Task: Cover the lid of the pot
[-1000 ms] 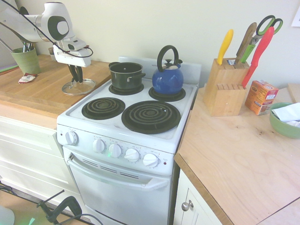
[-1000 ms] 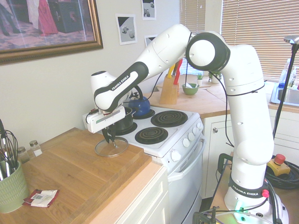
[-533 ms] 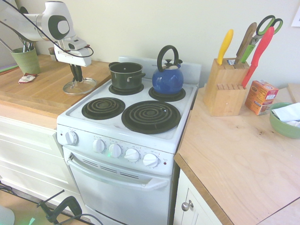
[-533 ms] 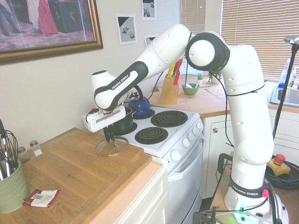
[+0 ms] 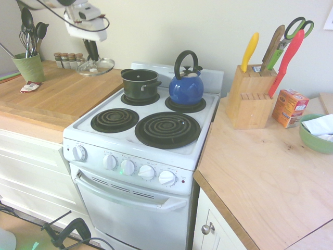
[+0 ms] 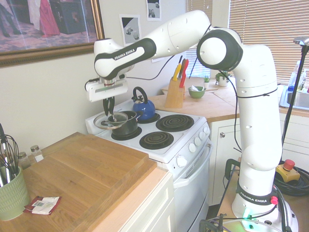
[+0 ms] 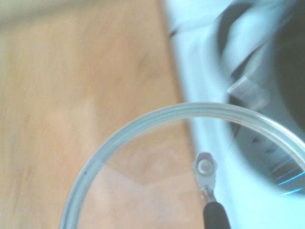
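Beside the pot [image 5: 140, 83] — raised off the counter [image 5: 52, 96] — hung the lid [image 5: 95, 67], its knob pinched in the gripper [image 5: 93, 58]; the pot sat uncovered on the stove [image 5: 151, 122].

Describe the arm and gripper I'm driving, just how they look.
White rounded arm segments with black joint bands and dark round joint caps; FRANKA EMIKA printed in white on a black band. The gripper has a white boxy body and two slim black fingers. A thin black cable loops alongside.

Blue kettle [image 5: 186, 87] on back burner; knife block [image 5: 248, 98] on counter.
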